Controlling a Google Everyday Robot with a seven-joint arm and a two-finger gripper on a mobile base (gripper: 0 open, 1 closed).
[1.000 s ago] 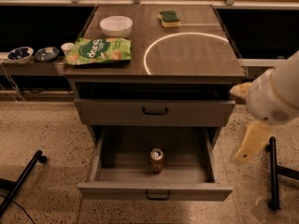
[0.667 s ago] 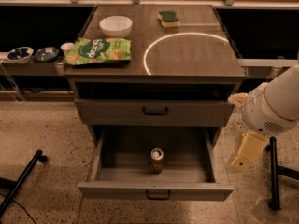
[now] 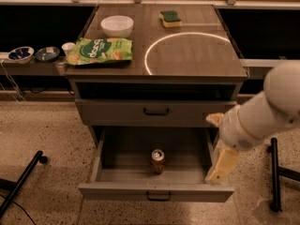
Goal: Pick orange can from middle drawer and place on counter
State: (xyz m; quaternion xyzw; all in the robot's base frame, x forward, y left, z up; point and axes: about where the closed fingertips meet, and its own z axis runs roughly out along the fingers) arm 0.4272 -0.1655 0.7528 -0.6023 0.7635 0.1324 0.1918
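The orange can (image 3: pixel 157 161) stands upright in the open middle drawer (image 3: pixel 156 190), near the middle of its floor and towards the front. My gripper (image 3: pixel 214 148) is at the drawer's right front corner, to the right of the can and apart from it. It is open and empty, with one cream finger (image 3: pixel 223 165) hanging down over the drawer's right side. The counter (image 3: pixel 197 55) with its bright white circle is above.
On the counter stand a white bowl (image 3: pixel 116 25), a green snack bag (image 3: pixel 99 50) and a green-topped sponge (image 3: pixel 170 18). A side shelf at left holds small bowls (image 3: pixel 20 54). The upper drawer (image 3: pixel 156 111) is slightly open. Dark stand legs (image 3: pixel 275 172) are on the floor at right.
My arm and gripper have moved left and down, from beside the cabinet to the right front corner of the open drawer. The can has not moved.
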